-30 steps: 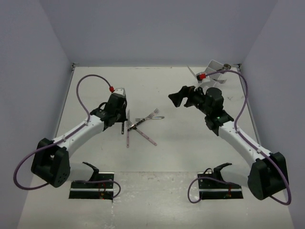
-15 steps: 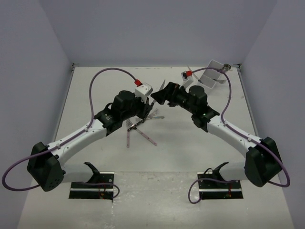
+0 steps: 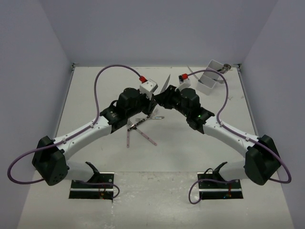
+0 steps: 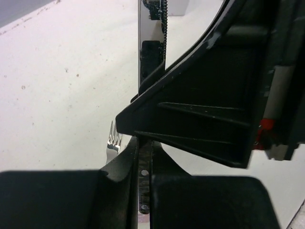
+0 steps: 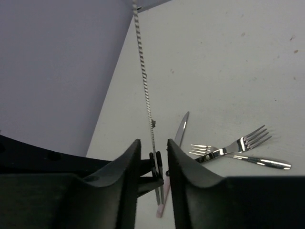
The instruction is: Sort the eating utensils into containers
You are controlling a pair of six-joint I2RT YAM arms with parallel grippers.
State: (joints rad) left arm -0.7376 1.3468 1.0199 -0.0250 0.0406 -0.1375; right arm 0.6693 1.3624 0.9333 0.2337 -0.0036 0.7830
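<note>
My left gripper (image 3: 151, 98) is shut on the dark handle of a knife (image 3: 166, 82), which it holds upright above the table, blade up. In the left wrist view the handle (image 4: 144, 176) sits pinched between my fingers and the shiny blade (image 4: 151, 43) rises ahead. My right gripper (image 3: 160, 98) meets it from the right. Its jaws (image 5: 153, 148) straddle the knife's serrated edge (image 5: 145, 86) with a narrow gap on each side. Other eating utensils lie on the table below: crossed forks (image 5: 238, 145) and a pink-handled knife (image 5: 181, 129). The white container (image 3: 209, 79) stands at the back right.
Two pink-handled utensils (image 3: 127, 136) (image 3: 148, 137) lie in front of the forks (image 3: 151, 114) at the table's middle. A fork's tines (image 4: 113, 140) show under my left fingers. Grey walls close in the table at the back and sides.
Both arms swung inward and met above the middle. My left gripper lifted the knife off the pile. My right gripper's jaws narrowed from wide open to just around the blade.
</note>
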